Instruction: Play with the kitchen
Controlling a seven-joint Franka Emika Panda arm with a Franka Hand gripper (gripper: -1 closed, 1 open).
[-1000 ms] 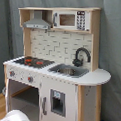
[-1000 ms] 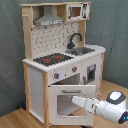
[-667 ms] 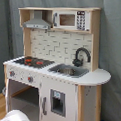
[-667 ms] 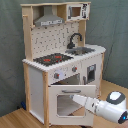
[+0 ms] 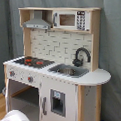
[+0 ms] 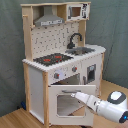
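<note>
Toy kitchen (image 6: 62,60) stands on wood floor (image 6: 15,119) against grey curtain (image 6: 10,50); oven door (image 6: 67,102) hangs open, tilted outward; white arm (image 6: 107,106) reaches from the second exterior view's right, gripper (image 6: 75,95) at door's top edge; finger opening unclear.

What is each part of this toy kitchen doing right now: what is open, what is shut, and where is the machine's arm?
oven door: swung down, open, in the second exterior view
cupboard door: shut
microwave: door shut
faucet: upright over the sink, no water seen
hob: nothing on it
end effector: at the open oven door's top edge; grip cannot be told
</note>
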